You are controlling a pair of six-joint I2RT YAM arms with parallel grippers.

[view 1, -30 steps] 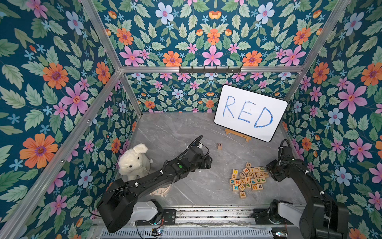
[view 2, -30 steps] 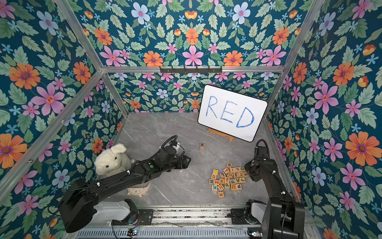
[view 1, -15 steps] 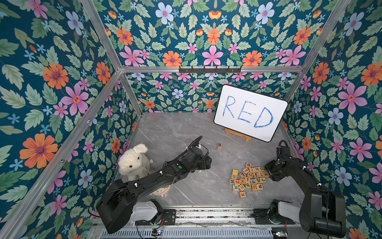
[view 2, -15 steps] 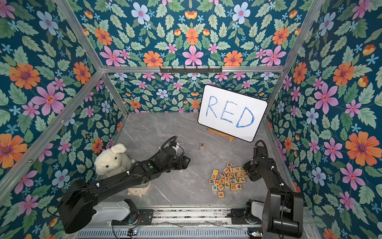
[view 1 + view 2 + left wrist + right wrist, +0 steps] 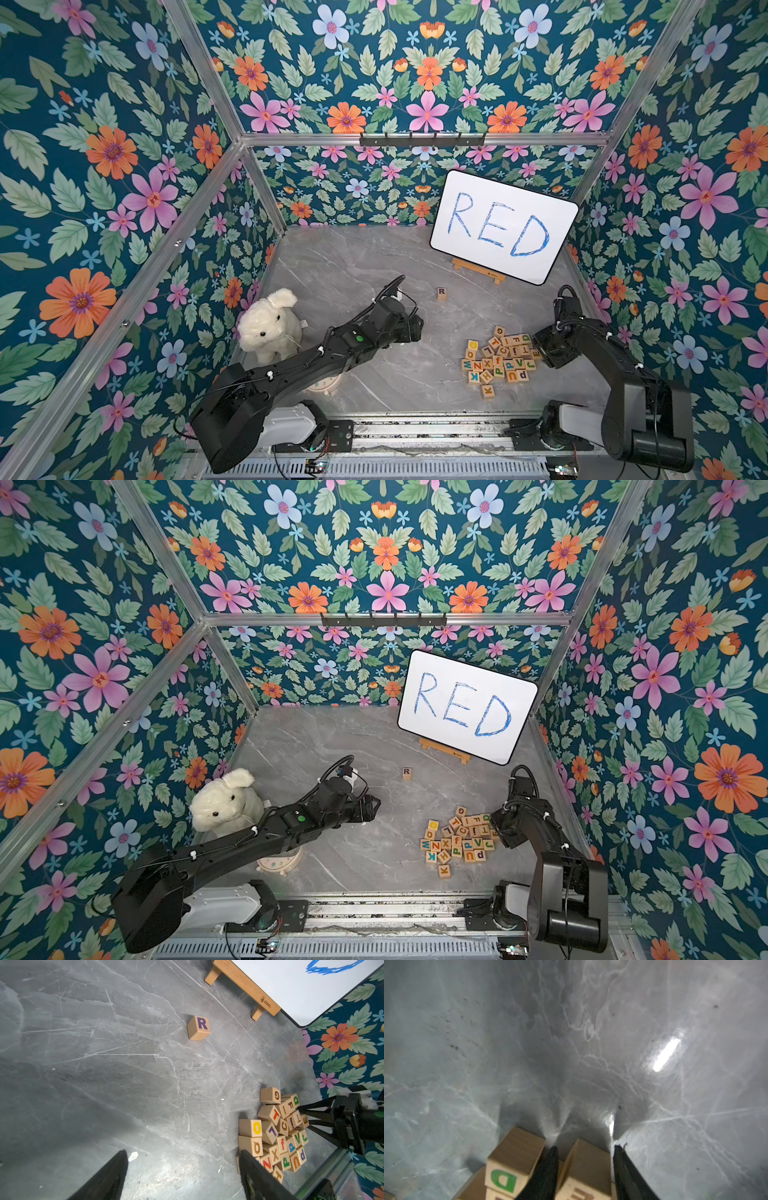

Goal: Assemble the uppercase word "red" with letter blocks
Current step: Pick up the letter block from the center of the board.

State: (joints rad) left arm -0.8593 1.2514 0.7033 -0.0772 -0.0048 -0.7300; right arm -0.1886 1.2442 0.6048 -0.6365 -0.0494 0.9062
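The right pincer [image 5: 586, 1147] is down at the far edge of the pile of letter blocks [image 5: 496, 361], beside the right wall; it is narrow, one black finger [image 5: 544, 1172] on each side of the E block [image 5: 587, 1167], not yet closed on it. That block sits low, right at the grey marble surface [image 5: 353, 257]. Just beside it, outside the grip, is the D block [image 5: 508, 1167], green letter showing, on the marble among the other cubes.

The R block [image 5: 441, 293] stands alone on the surface, letter up and clear in both top views [image 5: 407, 773]; it is near the wooden stand [image 5: 243, 987] of the whiteboard [image 5: 503, 226] and well apart from the pile.

The left pincer [image 5: 182, 1152] hangs above bare marble, between the soft white toy [image 5: 270, 326] and the pile; its jaws are wide, nothing between them.
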